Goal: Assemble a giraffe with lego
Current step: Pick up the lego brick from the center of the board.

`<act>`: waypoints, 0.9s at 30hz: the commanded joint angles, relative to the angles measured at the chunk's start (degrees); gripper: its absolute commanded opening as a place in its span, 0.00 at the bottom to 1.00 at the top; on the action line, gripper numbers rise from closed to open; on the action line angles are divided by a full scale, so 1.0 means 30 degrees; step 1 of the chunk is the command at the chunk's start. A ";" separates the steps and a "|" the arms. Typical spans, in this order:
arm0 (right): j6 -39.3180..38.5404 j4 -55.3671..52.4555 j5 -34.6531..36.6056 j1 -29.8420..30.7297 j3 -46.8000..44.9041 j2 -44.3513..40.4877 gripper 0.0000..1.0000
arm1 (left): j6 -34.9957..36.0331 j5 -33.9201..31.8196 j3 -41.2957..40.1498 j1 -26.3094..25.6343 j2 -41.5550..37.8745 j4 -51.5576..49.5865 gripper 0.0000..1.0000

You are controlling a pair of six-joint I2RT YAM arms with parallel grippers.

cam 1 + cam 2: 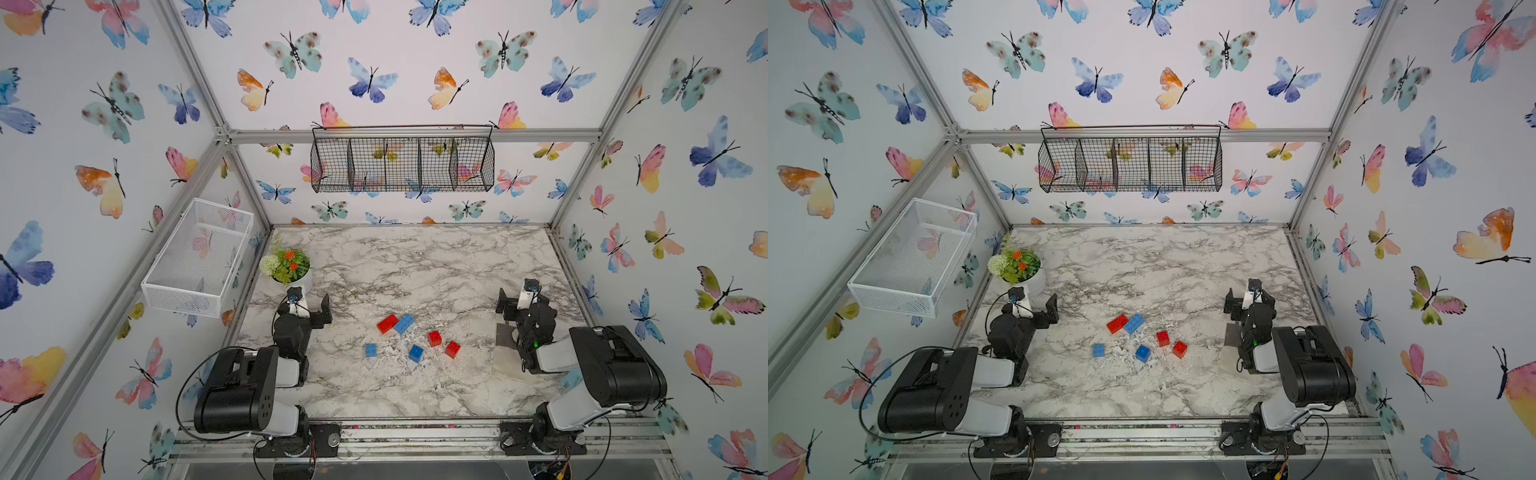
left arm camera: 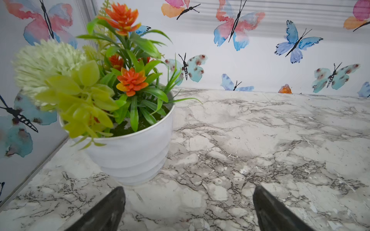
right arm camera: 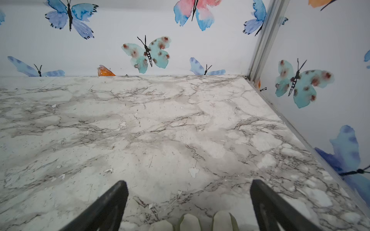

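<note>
Bricks everywhere, folks, and no giraffe yet: all six lie loose on the marble table, nothing stacked. Let's take the potted plant as our marker and sweep across from there. Just beside the pot, on its near side, the left gripper sits low over the table, jaws spread wide and empty, seemingly parked out of the way. Past it, toward the middle of the table and well apart from the pot, lies the small light-blue brick. Next come the long red brick and the long blue brick, side by side and touching, lying flat with studs up, handy as body and head. Nearer the front edge sits a darker blue square brick, then two red square bricks, close together but apart: the legs, I'd judge. Farthest from the pot, on the opposite side of the table, the right gripper waits, jaws fully apart, holding nothing. Both arms flank the pile, so either could make the first pick.
</note>
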 commanded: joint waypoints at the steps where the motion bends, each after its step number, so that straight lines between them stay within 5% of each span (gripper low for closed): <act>1: -0.0014 0.0284 -0.0163 -0.0015 -0.0038 -0.0136 0.99 | 0.0218 -0.0050 0.0079 0.0000 0.0049 0.0381 0.98; 27: -0.0484 0.0703 -0.0757 0.0012 -0.0289 -0.0631 0.99 | -0.0116 -0.1063 0.0396 -0.0081 -0.0963 -0.0856 0.98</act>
